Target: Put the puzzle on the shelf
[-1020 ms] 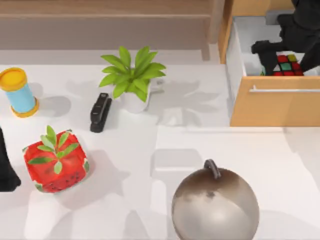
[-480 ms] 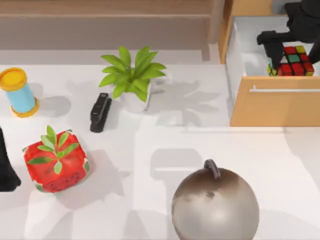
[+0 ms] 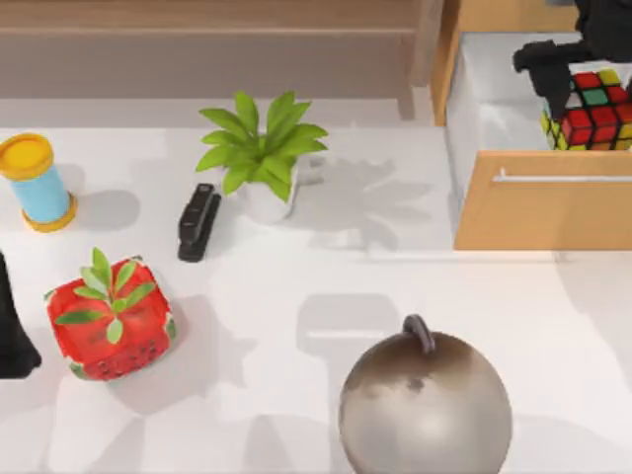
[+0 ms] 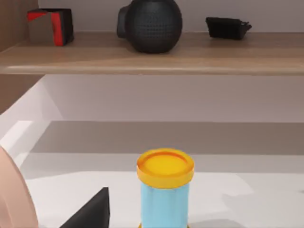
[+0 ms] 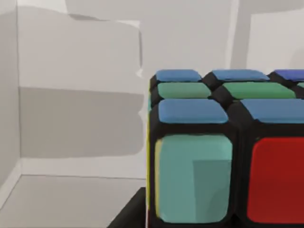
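Puzzle sits at the top view's far right, over the open white drawer of the orange-tan cabinet, behind the silver bar handle. It is a cube, so no long axis; its stickered top faces the camera, tilted and turned a little, not square to the drawer front. My right gripper comes in from above-right with one dark finger against the cube's left side; jaws clenched on the puzzle. The shelf runs along the back edge to the left of the cabinet, well apart from the cube. On the table: potted plant, black stapler, blue-and-yellow cylinder, strawberry cube, round grey pot. My left arm is parked at the left edge. Left wrist view: cylinder just ahead, shelf board behind it carrying a red-and-grey block, a black round object and a small black item; cannot tell the left jaws' state. Right wrist view: puzzle close up, blue, green, teal and red stickers, white drawer walls behind.
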